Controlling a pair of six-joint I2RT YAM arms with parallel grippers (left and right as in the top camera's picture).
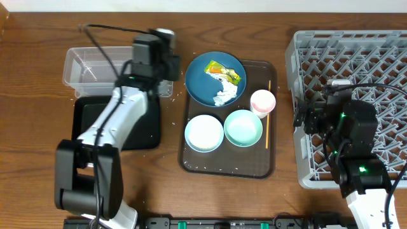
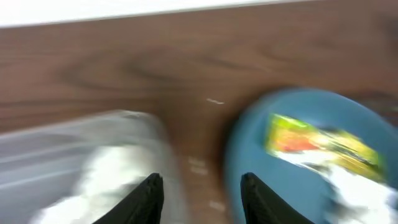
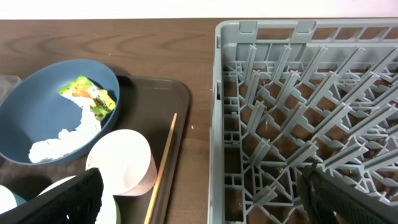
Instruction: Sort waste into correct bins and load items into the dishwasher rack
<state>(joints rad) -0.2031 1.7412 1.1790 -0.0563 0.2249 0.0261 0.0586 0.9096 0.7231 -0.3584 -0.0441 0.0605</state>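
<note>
My left gripper (image 2: 202,199) is open with nothing between its fingers, hanging between the clear tub (image 1: 89,67) and the dark-blue bowl-plate (image 1: 203,83). The left wrist view is blurred; a white crumpled napkin (image 2: 102,180) lies inside the clear tub (image 2: 37,155). The bowl-plate (image 2: 292,180) holds a yellow-green wrapper (image 1: 223,70) and white waste (image 1: 224,95). Two pale bowls (image 1: 204,132) (image 1: 243,127), a pinkish cup (image 1: 262,102) and a chopstick (image 1: 268,117) sit on the brown tray (image 1: 191,162). My right gripper (image 3: 205,199) stands wide open over the grey rack's (image 1: 356,57) left wall.
A black tray (image 1: 143,133) lies in front of the clear tub, partly under my left arm. Loose white grains dot the wood between the tub and the brown tray. The rack (image 3: 311,93) is a lattice of upright pegs.
</note>
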